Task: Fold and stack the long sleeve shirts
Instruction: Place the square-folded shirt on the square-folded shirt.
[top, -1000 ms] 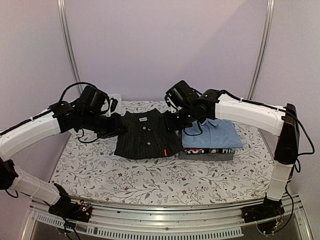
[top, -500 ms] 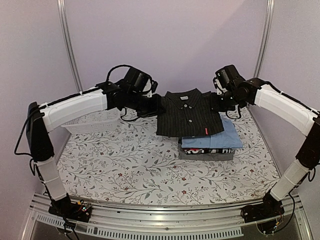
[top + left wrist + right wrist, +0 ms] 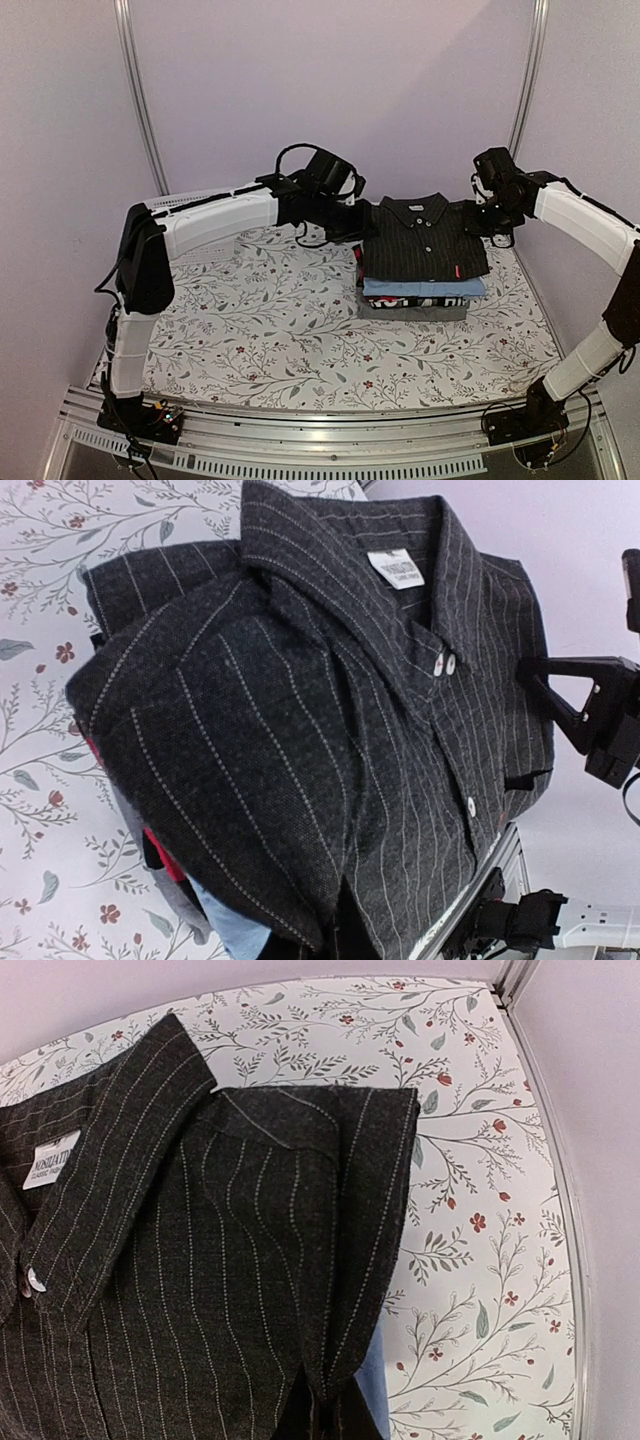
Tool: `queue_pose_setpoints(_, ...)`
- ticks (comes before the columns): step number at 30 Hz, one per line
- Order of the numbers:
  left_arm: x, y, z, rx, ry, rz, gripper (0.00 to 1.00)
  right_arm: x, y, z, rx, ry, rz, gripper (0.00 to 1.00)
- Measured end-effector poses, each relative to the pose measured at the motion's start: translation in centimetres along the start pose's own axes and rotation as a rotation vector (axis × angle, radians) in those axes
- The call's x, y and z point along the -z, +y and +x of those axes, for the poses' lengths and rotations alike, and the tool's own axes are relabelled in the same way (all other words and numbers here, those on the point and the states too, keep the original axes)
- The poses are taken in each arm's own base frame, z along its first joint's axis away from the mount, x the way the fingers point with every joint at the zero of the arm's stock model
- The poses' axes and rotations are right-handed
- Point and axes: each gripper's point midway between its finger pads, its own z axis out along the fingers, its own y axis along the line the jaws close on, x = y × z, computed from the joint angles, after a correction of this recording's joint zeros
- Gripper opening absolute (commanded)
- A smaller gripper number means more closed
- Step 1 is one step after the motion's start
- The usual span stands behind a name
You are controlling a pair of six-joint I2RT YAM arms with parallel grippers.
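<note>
L end effector [image 3: 365, 225], R end effector [image 3: 480, 215] moved black shirt [image 3: 425, 240] over stack [image 3: 420, 298].

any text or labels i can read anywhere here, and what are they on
White neck label in the black pinstriped shirt: seems to start "NOS", with "CLASSIC" below; blurred.
Red tab on its hem: too small to read.
White print on the dark folded garment beneath: unreadable.

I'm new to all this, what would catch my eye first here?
A folded black shirt with pale pinstripes hangs over a pile topped by a blue shirt, right of centre on the flowery table. The left pincer and right pincer grip it at its sides.
</note>
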Motion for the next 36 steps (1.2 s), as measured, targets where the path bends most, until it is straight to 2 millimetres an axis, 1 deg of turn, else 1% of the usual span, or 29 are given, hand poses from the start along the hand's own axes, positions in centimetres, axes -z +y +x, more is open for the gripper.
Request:
queue_pose_setpoints(3,-1.1,-0.4,0.6,0.003,0.012,0.015,0.00,-0.2,-1.2,0.2,-0.011,0.007,0.014,0.00)
queue_pose_setpoints(5,-1.5,-0.3,0.9,0.011,0.019,0.015,0.00,-0.3,-1.4,0.3,-0.009,0.011,0.016,0.00)
queue_pose_setpoints(9,-1.6,-0.2,1.0,0.022,0.020,0.014,0.01,-0.9,-1.6,1.2,0.003,0.033,0.016,0.01)
queue_pose_setpoints(10,-1.7,-0.2,1.0,0.022,0.020,0.013,0.04,-1.0,-1.7,1.4,0.002,0.037,0.016,0.06)
queue_pose_setpoints(11,-1.8,-0.1,1.0,0.023,0.019,0.012,0.12,-1.2,-1.8,1.6,0.000,0.042,0.016,0.13)
queue_pose_setpoints(12,-1.9,0.1,1.0,0.024,0.019,0.011,0.19,-1.4,-1.9,1.7,0.000,0.045,0.018,0.22)
queue_pose_setpoints(13,-2.1,0.3,1.1,0.025,0.020,0.008,0.25,-1.6,-2.1,1.9,0.001,0.049,0.022,0.31)
queue_pose_setpoints(14,-2.4,0.6,1.3,0.031,0.025,0.004,0.30,-1.7,-2.3,2.0,0.001,0.053,0.028,0.36)
queue_pose_setpoints(15,-2.7,1.0,1.6,0.038,0.032,-0.004,0.37,-1.8,-2.6,2.1,0.000,0.053,0.036,0.39)
queue_pose_setpoints(18,-3.8,2.9,2.7,0.050,0.058,-0.040,0.45,-1.8,-3.1,1.9,-0.001,0.045,0.056,0.47)
queue_pose_setpoints(20,-4.4,4.3,3.6,0.061,0.078,-0.070,0.55,-1.8,-3.3,1.8,0.005,0.043,0.061,0.49)
queue_pose_setpoints(24,-4.7,6.5,4.6,0.072,0.089,-0.117,0.59,-1.6,-3.2,1.4,0.004,0.036,0.054,0.54)
queue_pose_setpoints(27,-4.0,8.0,4.7,0.082,0.086,-0.147,0.65,-1.1,-2.7,0.8,0.001,0.021,0.031,0.59)
queue_pose_setpoints(28,-3.5,8.3,4.5,0.083,0.079,-0.153,0.66,-0.9,-2.4,0.7,0.002,0.017,0.020,0.61)
queue_pose_setpoints(31,-1.5,9.1,3.2,0.088,0.041,-0.164,0.72,0.0,-1.0,0.6,0.018,0.001,-0.023,0.70)
queue_pose_setpoints(32,-0.8,9.2,2.7,0.087,0.025,-0.167,0.76,0.3,-0.2,0.6,0.026,-0.007,-0.045,0.72)
queue_pose_setpoints(34,1.0,9.2,1.5,0.084,-0.013,-0.165,0.86,1.0,1.8,0.7,0.051,-0.018,-0.097,0.82)
queue_pose_setpoints(36,3.0,9.1,0.4,0.082,-0.059,-0.161,0.94,1.7,4.1,0.9,0.080,-0.025,-0.149,0.87)
